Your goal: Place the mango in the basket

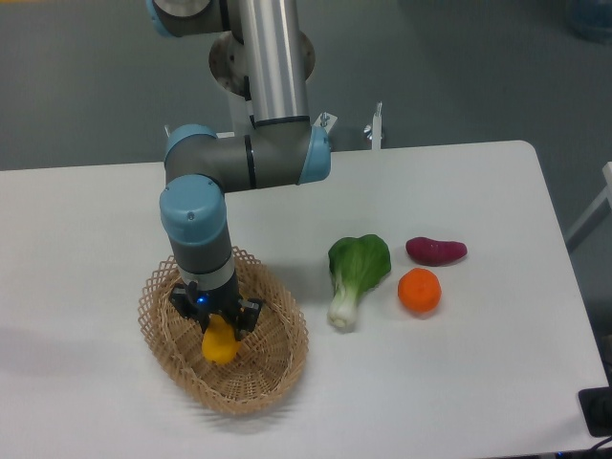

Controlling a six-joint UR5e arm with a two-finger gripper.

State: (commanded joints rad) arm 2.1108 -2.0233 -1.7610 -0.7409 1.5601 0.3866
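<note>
A yellow mango (219,345) hangs inside the tan wicker basket (277,368) at the front left of the table, just above or on its floor; contact with the floor cannot be made out. My gripper (217,325) points straight down over the basket's middle and is shut on the mango's upper part. The arm's wrist hides the top of the fruit and part of the basket's far rim.
To the right of the basket lie a green bok choy (356,273), a round orange (419,291) and a purple sweet potato (436,251). The table's front edge runs just below the basket.
</note>
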